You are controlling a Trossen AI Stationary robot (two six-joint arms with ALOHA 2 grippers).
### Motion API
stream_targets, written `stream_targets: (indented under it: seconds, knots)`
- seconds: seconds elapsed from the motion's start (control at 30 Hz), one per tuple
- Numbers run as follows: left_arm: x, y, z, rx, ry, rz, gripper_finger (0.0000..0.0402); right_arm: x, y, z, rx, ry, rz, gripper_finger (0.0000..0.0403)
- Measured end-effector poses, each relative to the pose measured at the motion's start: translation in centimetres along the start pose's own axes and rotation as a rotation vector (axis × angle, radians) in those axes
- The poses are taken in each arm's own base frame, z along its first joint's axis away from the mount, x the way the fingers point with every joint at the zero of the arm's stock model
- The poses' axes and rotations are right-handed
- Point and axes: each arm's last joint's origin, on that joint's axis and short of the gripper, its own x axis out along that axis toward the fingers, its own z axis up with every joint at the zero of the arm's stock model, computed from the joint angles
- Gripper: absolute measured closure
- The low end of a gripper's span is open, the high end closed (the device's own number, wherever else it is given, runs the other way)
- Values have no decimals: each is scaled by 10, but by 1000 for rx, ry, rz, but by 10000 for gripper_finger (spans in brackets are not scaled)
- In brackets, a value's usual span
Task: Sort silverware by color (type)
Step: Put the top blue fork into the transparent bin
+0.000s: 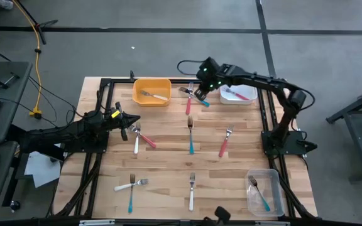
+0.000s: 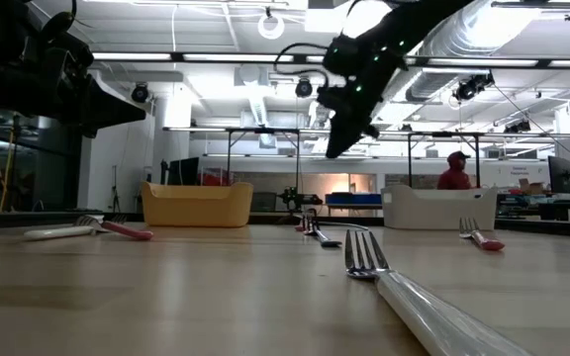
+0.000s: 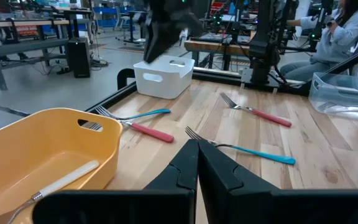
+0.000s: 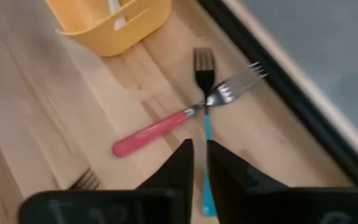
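Your right tool hangs above the far edge of the tabletop, between the yellow bin and the white bin. Its fingers are nearly together with only a narrow slit between them, and nothing is in them. Right under it, 2 forks lie crossed: a red-handled fork and a teal-handled fork, touching at their necks.

Your left tool sits over the left middle of the tabletop, fingers pressed together and empty. Just beside it lie a white-handled fork and a second red-handled fork, crossing each other.

The yellow bin holds 1 white-handled piece. The white bin holds a red-handled piece. A clear bin at the near right corner holds a teal-handled piece.

Loose in the middle you have a teal fork and a red fork, well apart. Along the near edge lie a white fork crossed with a teal fork, and a lone white fork.
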Motion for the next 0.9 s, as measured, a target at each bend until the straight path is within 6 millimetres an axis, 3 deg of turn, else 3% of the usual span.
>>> stream_targets:
  seconds: [0.17, 0.33, 0.9]
  knots:
    - [0, 0, 0, -1, 0, 0, 401, 34, 8, -4, 2, 61, -31, 304]
    - [0, 0, 0, -1, 0, 0, 401, 53, 2, -3, 11, 95, -76, 268]
    - [0, 0, 0, -1, 0, 0, 401, 97, -16, -18, 26, 195, -96, 261]
